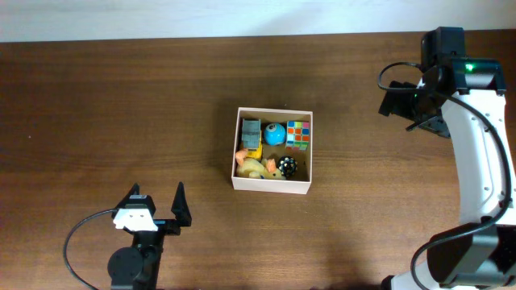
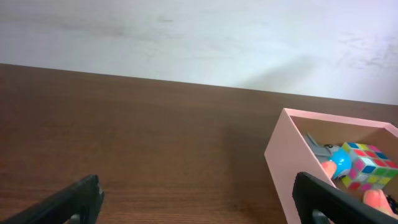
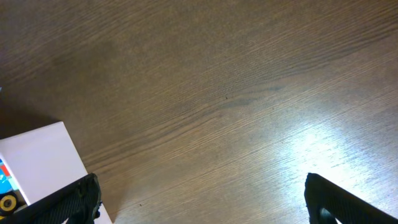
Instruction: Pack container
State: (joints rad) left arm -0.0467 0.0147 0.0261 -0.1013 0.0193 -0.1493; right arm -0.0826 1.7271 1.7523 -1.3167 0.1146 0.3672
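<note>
The container (image 1: pixel 272 186) stands at the table's middle, a square white-walled box holding several toys: a grey block (image 1: pixel 251 131), a blue ball (image 1: pixel 274 134), a colour cube (image 1: pixel 298 134), a yellow-orange toy (image 1: pixel 251 166) and a black spotted ball (image 1: pixel 289 167). It also shows in the left wrist view (image 2: pixel 280 162) and as a white corner in the right wrist view (image 3: pixel 40 158). My left gripper (image 1: pixel 156 196) is open and empty, near the front left, apart from the container. My right gripper (image 1: pixel 411 103) is open and empty at the far right, raised above bare table.
The table is dark brown wood (image 1: pixel 121 105). A pale wall (image 2: pixel 186 37) runs behind its far edge. A black cable (image 1: pixel 76 242) loops by the left arm's base.
</note>
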